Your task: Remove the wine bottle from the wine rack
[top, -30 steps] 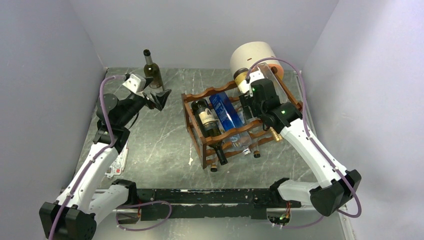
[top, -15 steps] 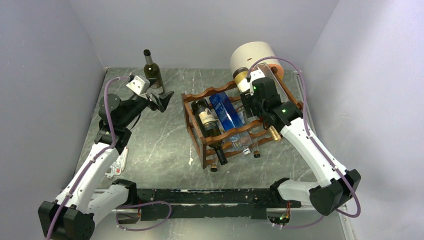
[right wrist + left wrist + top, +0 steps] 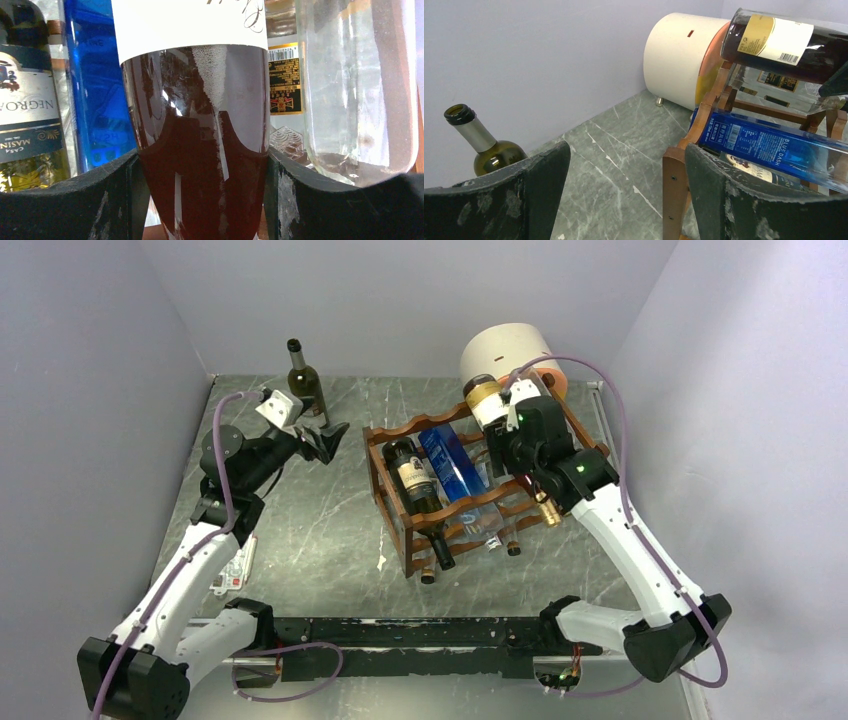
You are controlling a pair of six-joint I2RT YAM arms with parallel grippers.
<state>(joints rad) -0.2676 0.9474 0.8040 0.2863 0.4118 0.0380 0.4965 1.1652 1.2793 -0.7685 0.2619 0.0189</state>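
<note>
The left gripper, jaws spread and empty, hangs beside an upright olive-green glass bottle, probably parked clear; rightward, the reddish-brown wooden wine rack cradles other bottles; the right gripper pinches the dark-red, white-labelled wine bottle, tilted over the rack's top tier, presumably for lifting out; grey-green marbled tabletop, lilac walls.

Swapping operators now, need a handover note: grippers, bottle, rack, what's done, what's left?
Right gripper: shut on the wine bottle, mid-body.
Left gripper: open, empty, off the left end of the wine rack.
Bottle: tilted, base end raised above the rack's top rail; can't tell if the neck end is clear.
Done: grasp made, lift begun.
Left: carry the bottle clear of the rack and set it down.
</note>
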